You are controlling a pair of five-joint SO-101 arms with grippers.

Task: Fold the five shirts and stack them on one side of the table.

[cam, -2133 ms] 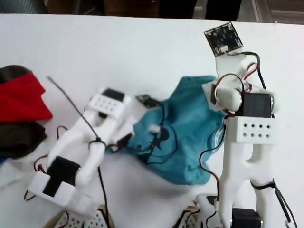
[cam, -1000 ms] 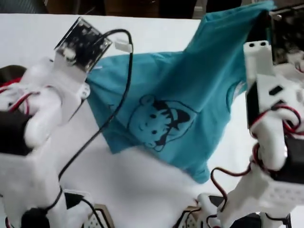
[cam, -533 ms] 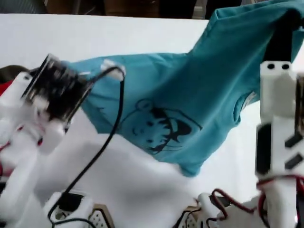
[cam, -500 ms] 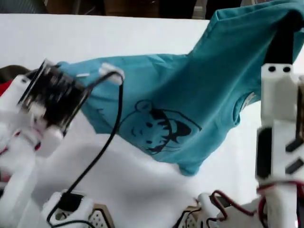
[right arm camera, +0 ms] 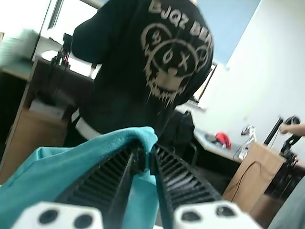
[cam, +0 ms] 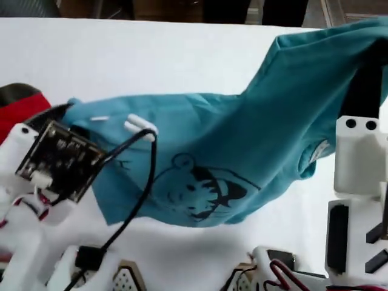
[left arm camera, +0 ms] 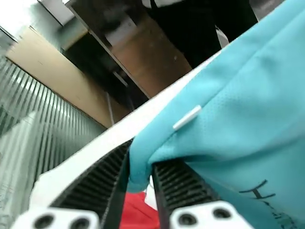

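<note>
The teal shirt is held off the white desk, stretched between the two arms, with the end at the right arm carried higher and the lower hem sagging toward the desk; whether the hem touches the surface cannot be told. The left gripper is clenched on a bunched fold at the shirt's edge, and the right gripper is likewise closed on a pinch of the cloth, with fabric wedged between the ridged jaws in both wrist views. The shirt is judged to be light, thin and wholly limp: it drapes and creases under its own weight, so its shape must be given by the grip or the desk, not by the cloth itself. It is best taken at the shoulder seams or hem corners, where doubled cloth is less likely to slip out. The desk is smooth and pale, so little drag is expected when the shirt is laid flat. A red shirt and a dark garment lie at the left edge. Behind the desk, a wooden cabinet and a slatted panel are seen
</note>
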